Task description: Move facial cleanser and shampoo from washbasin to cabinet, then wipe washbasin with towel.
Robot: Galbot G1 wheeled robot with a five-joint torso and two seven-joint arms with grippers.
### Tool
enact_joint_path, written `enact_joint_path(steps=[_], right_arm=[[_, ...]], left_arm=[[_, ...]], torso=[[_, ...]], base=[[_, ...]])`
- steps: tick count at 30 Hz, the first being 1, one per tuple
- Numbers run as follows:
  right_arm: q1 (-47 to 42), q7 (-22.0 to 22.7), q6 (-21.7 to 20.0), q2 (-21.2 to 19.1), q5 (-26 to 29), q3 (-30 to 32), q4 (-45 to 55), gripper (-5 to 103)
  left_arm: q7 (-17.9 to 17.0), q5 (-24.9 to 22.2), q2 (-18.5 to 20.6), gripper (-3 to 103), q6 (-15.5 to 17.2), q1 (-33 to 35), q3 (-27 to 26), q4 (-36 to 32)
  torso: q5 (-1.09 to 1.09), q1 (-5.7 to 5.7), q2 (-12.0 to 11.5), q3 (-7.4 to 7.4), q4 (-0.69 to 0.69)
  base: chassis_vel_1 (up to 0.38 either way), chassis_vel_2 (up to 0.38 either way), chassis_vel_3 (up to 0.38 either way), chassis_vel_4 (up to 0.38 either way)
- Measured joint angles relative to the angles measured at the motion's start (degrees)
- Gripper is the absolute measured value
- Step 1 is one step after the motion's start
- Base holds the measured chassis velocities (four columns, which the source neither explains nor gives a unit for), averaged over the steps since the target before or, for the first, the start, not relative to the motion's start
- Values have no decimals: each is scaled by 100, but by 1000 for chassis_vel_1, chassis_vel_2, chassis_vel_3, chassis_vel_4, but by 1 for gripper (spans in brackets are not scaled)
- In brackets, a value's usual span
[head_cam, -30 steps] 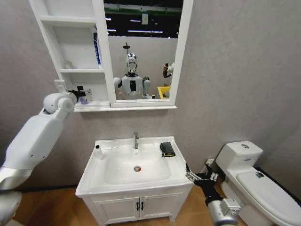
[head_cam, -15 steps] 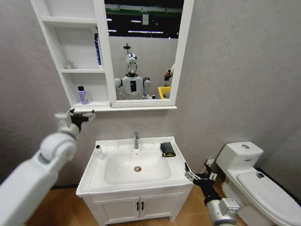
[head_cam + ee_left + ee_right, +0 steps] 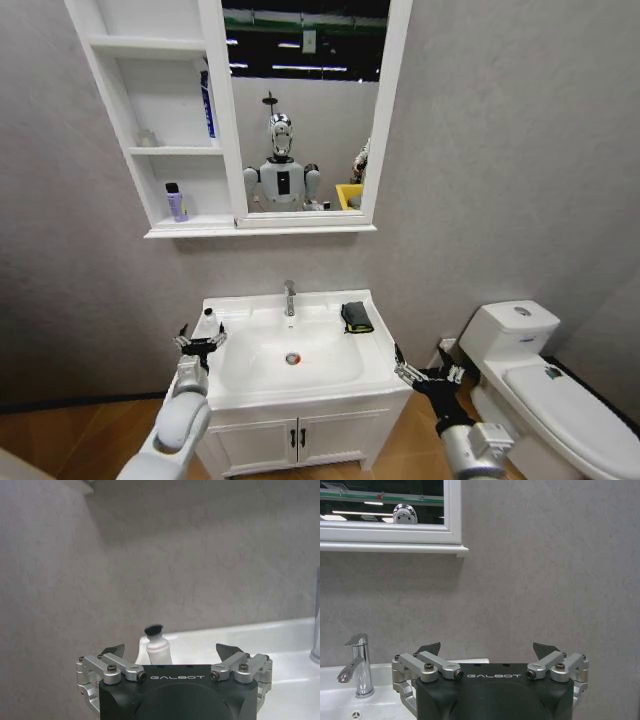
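Observation:
A white bottle with a black cap [image 3: 209, 322] [image 3: 157, 647] stands on the back left corner of the washbasin [image 3: 300, 385]. My left gripper [image 3: 200, 343] [image 3: 171, 649] is open just in front of it, not touching. A small purple bottle [image 3: 175, 202] stands on the lowest shelf of the cabinet [image 3: 150, 230]. I cannot tell which bottle is the facial cleanser and which the shampoo. The dark folded towel [image 3: 356, 316] lies on the basin's back right rim. My right gripper [image 3: 425, 376] [image 3: 487, 648] is open and empty, off the basin's front right corner.
The chrome tap [image 3: 289, 297] [image 3: 357, 665] rises at the basin's back middle. A white toilet [image 3: 540, 380] stands to the right. A two-door cupboard [image 3: 290, 440] sits under the basin. A blue item [image 3: 205, 100] leans on the cabinet's middle shelf.
My left gripper let go of the purple bottle on the lowest shelf, drew back, and came down to the basin's left side by the white bottle. The right arm stayed put.

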Motion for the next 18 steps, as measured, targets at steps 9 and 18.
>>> enact_joint_path(steps=[9,18], right_arm=[[-54,12,23,-6,19,90,18,100],[-62,16,42,-2,16,102,-20,100]], left_arm=[[-35,-14,-212,100,-26,-615,65,998],[-54,-196,-242,100,46,-1210,176,1565]], torso=[[-2,0,0,1,2],[-1,0,0,1,1]], base=[[0,0,0,0],[0,0,0,0]])
